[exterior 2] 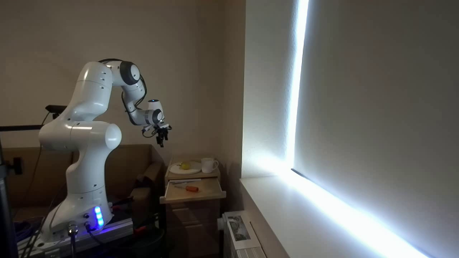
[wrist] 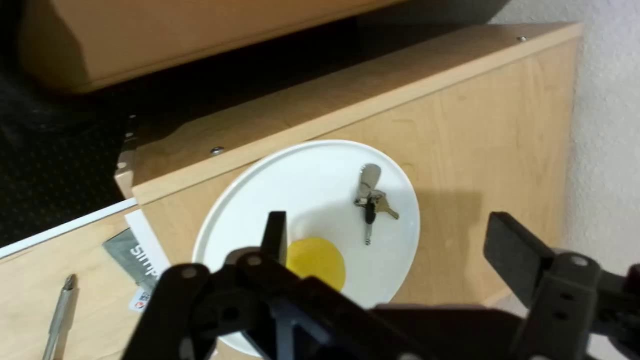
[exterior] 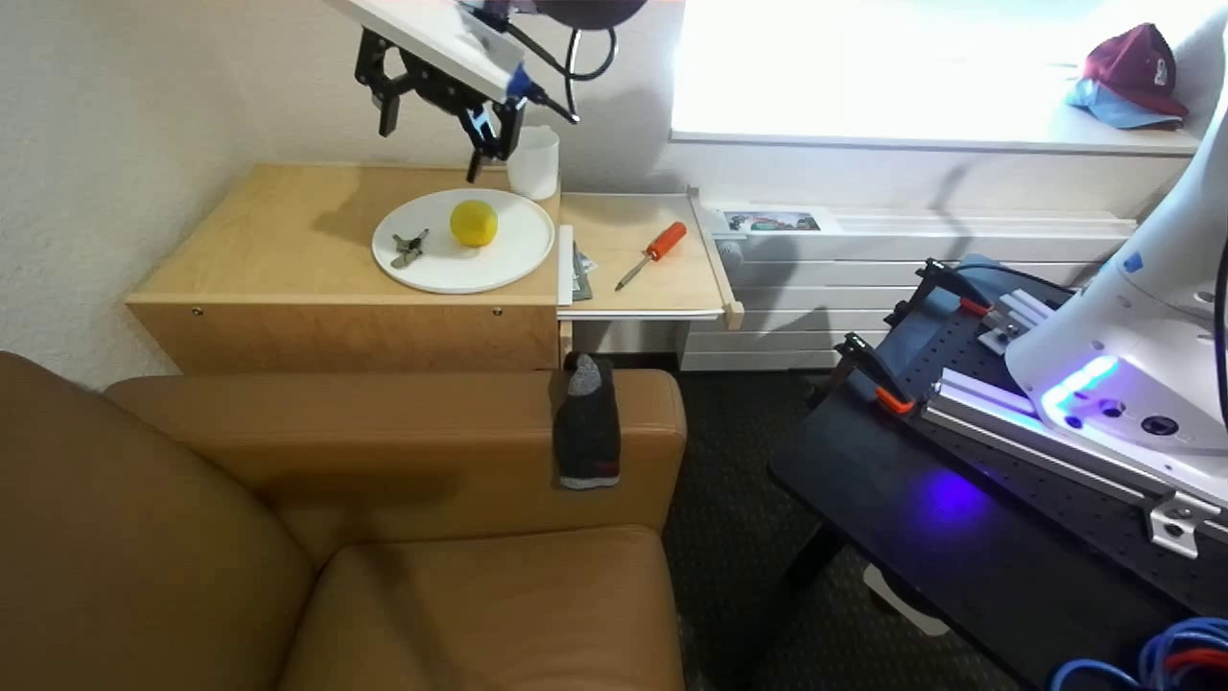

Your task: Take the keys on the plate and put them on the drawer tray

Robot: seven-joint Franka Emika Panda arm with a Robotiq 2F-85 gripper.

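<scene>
The keys (exterior: 410, 248), a small metallic bunch, lie on the white plate (exterior: 432, 275) on top of the cabinet. In the wrist view the keys (wrist: 369, 200) are near the rim of the plate (wrist: 310, 165), beyond the yellow fruit. The drawer tray (exterior: 681, 283) is pulled out beside the cabinet top; it also shows in an exterior view (exterior 2: 208, 186) and at the wrist view's lower left (wrist: 30, 280). My gripper (exterior: 432, 152) is open and empty, well above the plate; it also shows in the wrist view (wrist: 387, 230).
A yellow fruit (exterior: 474, 224) sits on the plate. A white cup (exterior: 534, 163) stands behind it at the cabinet's edge. A screwdriver (exterior: 652, 254) and a grey card (exterior: 580, 278) lie in the drawer tray. A sofa arm with a dark sock (exterior: 587, 422) stands in front.
</scene>
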